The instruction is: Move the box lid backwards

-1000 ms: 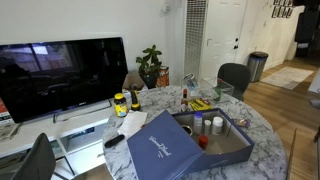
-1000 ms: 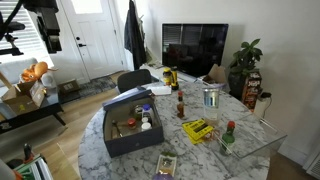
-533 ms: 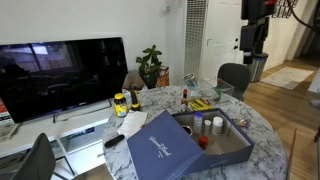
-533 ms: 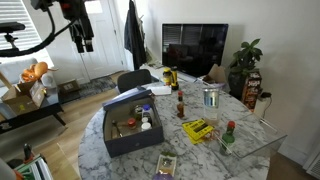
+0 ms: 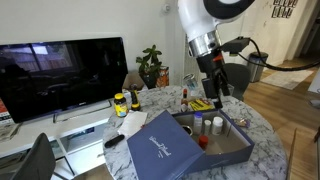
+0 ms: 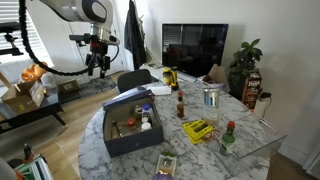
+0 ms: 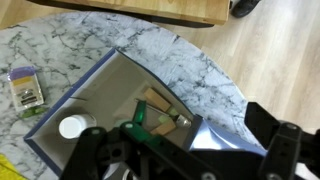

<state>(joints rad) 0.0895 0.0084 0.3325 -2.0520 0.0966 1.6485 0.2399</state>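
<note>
The slate-blue box lid (image 5: pixel 163 146) with white script lettering leans tilted against the box base (image 5: pixel 228 146) at the table's edge. In an exterior view the lid (image 6: pixel 128 98) rests on the base's far side, and in the wrist view it (image 7: pixel 205 125) shows at lower right. The box base (image 6: pixel 126 135) holds small jars and loose items. My gripper (image 5: pixel 213 86) hangs open and empty in the air well above the box. It also shows in an exterior view (image 6: pixel 97 67) and in the wrist view (image 7: pixel 190 165).
The round marble table (image 5: pixel 262 125) carries sauce bottles (image 6: pixel 180 103), a yellow packet (image 6: pixel 197 129), a glass jar (image 6: pixel 210 99) and a green packet (image 7: pixel 25 86). A TV (image 5: pixel 60 75), a plant (image 5: pixel 150 65) and a chair (image 6: pixel 135 80) stand around it.
The arm has swung into view and come down from the upper edge toward the table, over the box. Lid, box and other things have not moved.
</note>
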